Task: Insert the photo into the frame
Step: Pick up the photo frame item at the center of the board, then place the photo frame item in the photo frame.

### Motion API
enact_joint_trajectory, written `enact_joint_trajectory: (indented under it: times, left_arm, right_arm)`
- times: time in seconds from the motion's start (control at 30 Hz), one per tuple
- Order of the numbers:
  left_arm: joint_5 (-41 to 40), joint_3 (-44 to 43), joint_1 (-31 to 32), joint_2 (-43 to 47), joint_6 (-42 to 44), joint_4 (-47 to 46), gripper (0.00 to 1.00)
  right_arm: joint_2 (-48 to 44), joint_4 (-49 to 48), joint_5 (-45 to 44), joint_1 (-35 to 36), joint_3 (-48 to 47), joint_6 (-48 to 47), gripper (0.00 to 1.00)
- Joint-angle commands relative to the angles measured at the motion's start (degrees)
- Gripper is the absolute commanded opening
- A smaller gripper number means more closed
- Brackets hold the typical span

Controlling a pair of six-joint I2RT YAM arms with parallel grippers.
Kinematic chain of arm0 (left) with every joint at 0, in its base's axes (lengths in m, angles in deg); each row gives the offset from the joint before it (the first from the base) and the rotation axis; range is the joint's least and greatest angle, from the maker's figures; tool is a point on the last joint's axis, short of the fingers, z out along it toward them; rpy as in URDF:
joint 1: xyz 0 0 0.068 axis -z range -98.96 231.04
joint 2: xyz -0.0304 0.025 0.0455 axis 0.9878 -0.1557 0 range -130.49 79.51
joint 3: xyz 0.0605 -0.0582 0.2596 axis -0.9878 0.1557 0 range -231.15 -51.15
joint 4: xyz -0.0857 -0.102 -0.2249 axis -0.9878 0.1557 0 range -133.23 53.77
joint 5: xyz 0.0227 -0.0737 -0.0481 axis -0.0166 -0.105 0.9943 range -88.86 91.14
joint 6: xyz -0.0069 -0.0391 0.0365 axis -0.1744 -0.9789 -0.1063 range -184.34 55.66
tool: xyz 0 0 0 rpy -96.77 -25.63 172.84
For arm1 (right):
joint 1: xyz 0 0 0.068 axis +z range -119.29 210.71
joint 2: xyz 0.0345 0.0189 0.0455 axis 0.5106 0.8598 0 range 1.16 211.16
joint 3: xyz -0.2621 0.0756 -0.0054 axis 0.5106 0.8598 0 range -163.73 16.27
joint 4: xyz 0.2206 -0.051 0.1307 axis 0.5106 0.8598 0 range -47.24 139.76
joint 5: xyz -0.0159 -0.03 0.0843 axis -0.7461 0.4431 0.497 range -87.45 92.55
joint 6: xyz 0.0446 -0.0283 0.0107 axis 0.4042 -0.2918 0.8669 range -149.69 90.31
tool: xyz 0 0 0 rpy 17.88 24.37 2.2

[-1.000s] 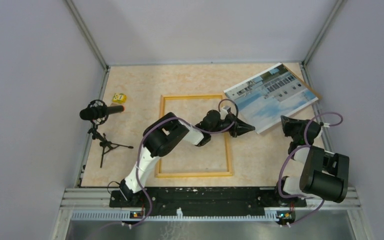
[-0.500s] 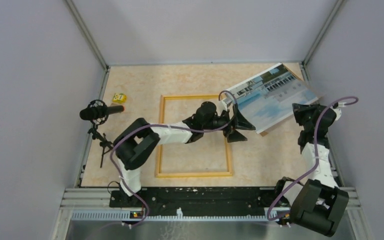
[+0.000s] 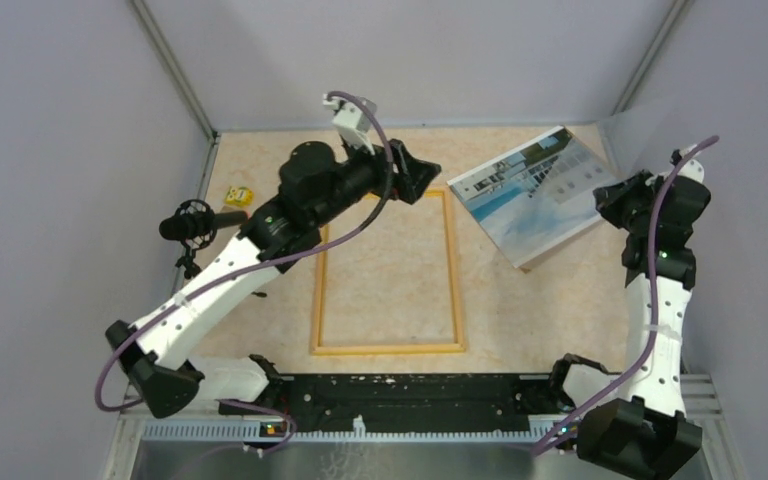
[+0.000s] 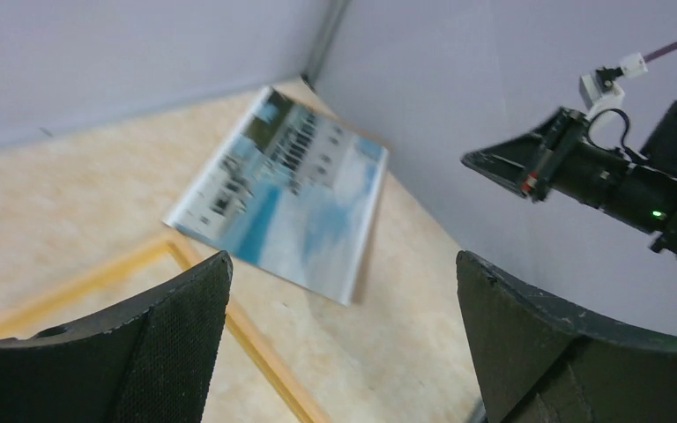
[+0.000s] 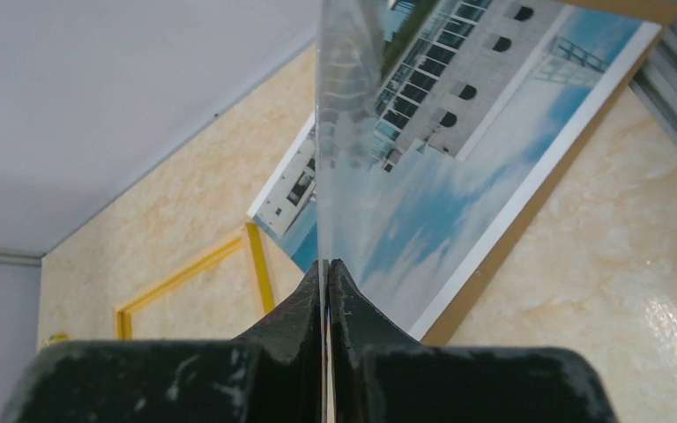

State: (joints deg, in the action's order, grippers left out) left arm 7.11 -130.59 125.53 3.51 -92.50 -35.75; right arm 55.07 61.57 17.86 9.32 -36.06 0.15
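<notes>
The photo (image 3: 532,192) of a white building and blue sky lies flat at the back right, on a brown backing board (image 5: 529,231). It also shows in the left wrist view (image 4: 293,201) and the right wrist view (image 5: 458,176). The frame (image 3: 454,270), a narrow yellow-orange border, lies flat mid-table, with nothing inside it; one rail (image 4: 245,328) passes below the left jaws. My left gripper (image 3: 417,170) hangs open and empty high over the frame's far edge. My right gripper (image 3: 615,196) is shut on a thin clear sheet (image 5: 344,132), held on edge above the photo.
A black microphone on a small tripod (image 3: 200,226) stands at the left edge, with a small yellow object (image 3: 238,196) behind it. Grey walls close in the table on three sides; the right arm stands close to the right wall.
My left gripper opened, left the photo's near corner and swung up to the frame's far edge. My right gripper closed on the clear sheet and raised it toward the right wall.
</notes>
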Motion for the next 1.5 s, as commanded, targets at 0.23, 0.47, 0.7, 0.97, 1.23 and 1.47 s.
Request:
enact_joint_trajectory:
  times: [0.23, 0.47, 0.7, 0.97, 1.23, 1.47]
  left_arm:
    - [-20.7, 11.7, 0.2, 15.3, 24.9, -7.9, 0.99]
    - [-27.0, 18.4, 0.4, 25.2, 23.8, -13.1, 0.99]
    - [-34.6, 21.1, 0.3, 29.7, 25.6, -16.0, 0.99]
    - [-33.4, 20.3, 0.2, 27.7, 25.7, -15.0, 0.99]
    - [-32.7, 19.9, 0.3, 26.3, 25.3, -14.5, 0.99]
    - [-31.2, 19.1, 0.3, 24.0, 24.2, -13.1, 0.99]
  right_arm:
    - [5.7, 10.7, 0.6, 23.7, -21.1, -0.5, 0.00]
    - [15.4, -0.2, 2.5, 43.7, -26.1, 11.7, 0.00]
    - [24.1, -24.2, 7.9, 52.1, -20.1, 26.5, 0.00]
    - [32.3, -46.3, 5.6, 52.7, -4.8, 37.1, 0.00]
    - [41.9, -69.9, 3.3, 52.7, 10.1, 45.6, 0.00]
    - [47.2, -77.3, 7.1, 52.0, 16.1, 47.1, 0.00]
